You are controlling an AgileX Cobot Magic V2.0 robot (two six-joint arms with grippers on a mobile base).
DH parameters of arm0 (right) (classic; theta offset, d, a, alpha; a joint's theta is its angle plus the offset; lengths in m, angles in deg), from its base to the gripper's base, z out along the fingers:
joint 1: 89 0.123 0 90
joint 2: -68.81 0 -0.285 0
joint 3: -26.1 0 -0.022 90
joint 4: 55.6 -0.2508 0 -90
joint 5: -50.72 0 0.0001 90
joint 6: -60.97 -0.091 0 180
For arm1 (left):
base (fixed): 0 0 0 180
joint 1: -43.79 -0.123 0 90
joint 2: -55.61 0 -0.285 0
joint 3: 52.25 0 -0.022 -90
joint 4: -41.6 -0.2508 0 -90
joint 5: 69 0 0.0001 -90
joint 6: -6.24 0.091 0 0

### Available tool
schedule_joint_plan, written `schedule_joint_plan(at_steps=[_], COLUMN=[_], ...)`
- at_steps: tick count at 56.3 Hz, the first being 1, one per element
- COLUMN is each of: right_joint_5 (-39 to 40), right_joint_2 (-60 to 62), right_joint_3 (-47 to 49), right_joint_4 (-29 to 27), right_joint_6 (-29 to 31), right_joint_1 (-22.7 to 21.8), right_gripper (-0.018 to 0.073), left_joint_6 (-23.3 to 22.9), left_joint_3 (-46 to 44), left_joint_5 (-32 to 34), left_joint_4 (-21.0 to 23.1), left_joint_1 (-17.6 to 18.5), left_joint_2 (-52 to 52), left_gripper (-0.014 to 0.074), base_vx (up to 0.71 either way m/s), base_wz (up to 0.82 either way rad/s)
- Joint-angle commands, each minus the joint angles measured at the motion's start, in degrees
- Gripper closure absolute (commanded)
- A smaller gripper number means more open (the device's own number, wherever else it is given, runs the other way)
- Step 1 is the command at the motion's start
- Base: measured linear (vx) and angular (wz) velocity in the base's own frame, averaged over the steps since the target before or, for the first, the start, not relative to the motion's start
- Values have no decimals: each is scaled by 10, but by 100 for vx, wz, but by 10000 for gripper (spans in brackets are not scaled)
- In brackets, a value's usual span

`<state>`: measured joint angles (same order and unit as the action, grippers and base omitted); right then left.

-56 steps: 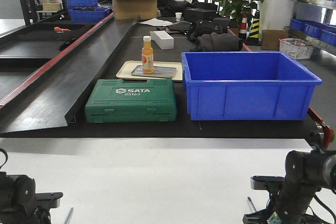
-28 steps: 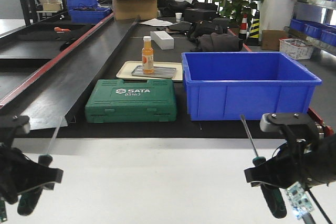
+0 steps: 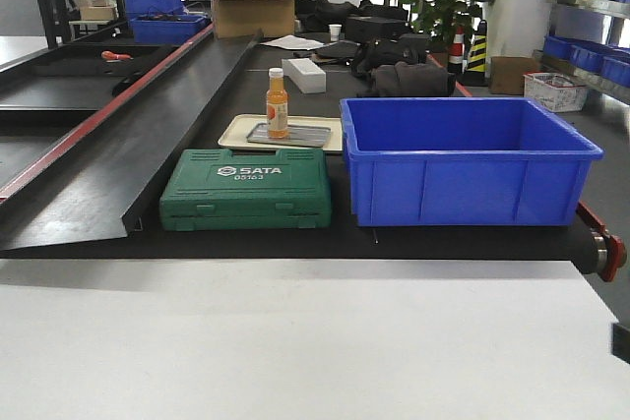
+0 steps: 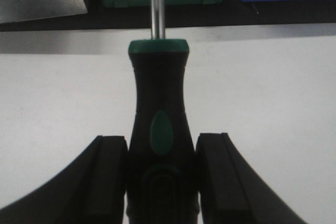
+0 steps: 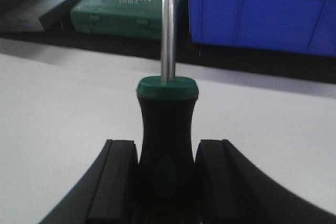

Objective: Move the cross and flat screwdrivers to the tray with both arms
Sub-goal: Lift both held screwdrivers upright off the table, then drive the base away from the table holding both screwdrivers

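The left gripper [image 4: 161, 153] is clamping the left screwdriver [image 4: 160, 98] by its handle, and the right gripper [image 5: 167, 156] is clamping the right screwdriver [image 5: 167, 114] the same way. Both shafts are pointing away. Unlike half a second ago, only a bit of the right arm is showing in the front view. The grey tray [image 3: 313, 134] is sitting behind the green case [image 3: 246, 189], holding a bottle [image 3: 278, 103].

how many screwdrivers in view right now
2. The left-held screwdriver sits between the jaws of the left gripper; the right-held screwdriver between those of the right gripper. Neither shows in the front view; others may be hidden.
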<state>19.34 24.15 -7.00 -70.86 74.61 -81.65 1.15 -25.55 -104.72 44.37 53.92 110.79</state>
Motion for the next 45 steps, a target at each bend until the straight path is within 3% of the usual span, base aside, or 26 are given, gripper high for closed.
schedule_joint_plan(at_steps=[1,9,21,45], right_joint_5=[51,40,5,21], right_joint_2=[73,155,161,161], right_joint_3=[-8,-37,-37,-37], right_joint_4=[-1,3,43,44], right_joint_6=[4,-18,-50,-50], right_joint_1=[-1,-1,-1,-1], right_gripper=[567,567,567,567], left_joint_6=[-3,-3,-3,-1], left_joint_3=[10,39,43,44], left_joint_5=[65,61,66,50], left_joint_4=[5,5,5,5], left_joint_1=[4,4,4,4], left_joint_2=[-53,-129,-198,-209], left_gripper=[596,595,595,593], base_vx=[0,0,0,0], base_wz=[0,0,0,0])
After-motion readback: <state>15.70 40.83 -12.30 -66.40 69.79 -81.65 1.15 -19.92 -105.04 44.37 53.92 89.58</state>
